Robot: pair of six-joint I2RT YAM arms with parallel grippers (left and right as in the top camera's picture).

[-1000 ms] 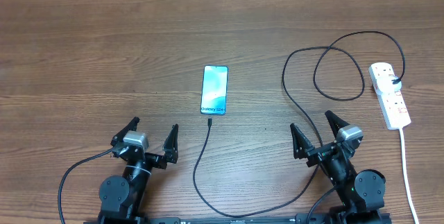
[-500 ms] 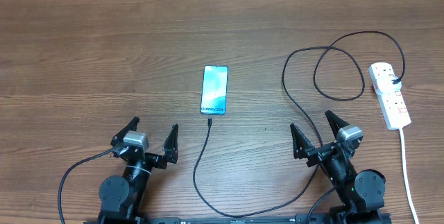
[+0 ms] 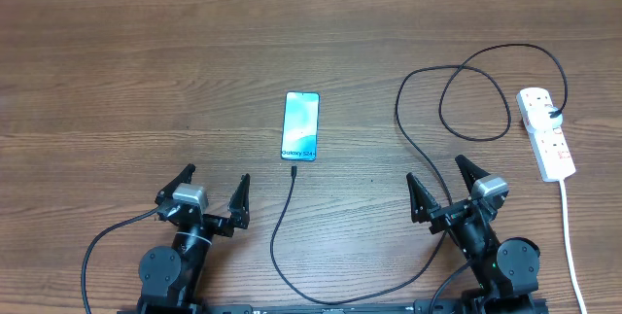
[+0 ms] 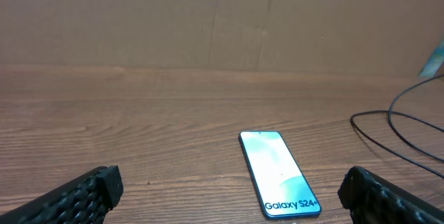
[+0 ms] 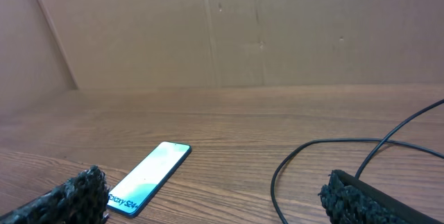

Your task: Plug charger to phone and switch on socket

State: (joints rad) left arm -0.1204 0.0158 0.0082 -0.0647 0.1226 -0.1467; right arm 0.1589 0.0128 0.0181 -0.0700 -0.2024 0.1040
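Note:
The phone (image 3: 300, 125) lies flat mid-table with its light-blue screen lit; it also shows in the left wrist view (image 4: 279, 173) and the right wrist view (image 5: 148, 177). The charger cable (image 3: 282, 226) runs from a small tip (image 3: 293, 170) just below the phone, loops along the front edge and curls right to a black plug (image 3: 555, 113) in the socket (image 3: 545, 131), a white power strip with red switches. My left gripper (image 3: 215, 187) is open and empty, below-left of the phone. My right gripper (image 3: 443, 177) is open and empty, left of the socket.
The strip's thick white cord (image 3: 571, 246) runs down the right side toward the front edge. A brown cardboard wall (image 4: 222, 23) stands behind the table. Cable loops (image 3: 473, 100) lie between the phone and the strip.

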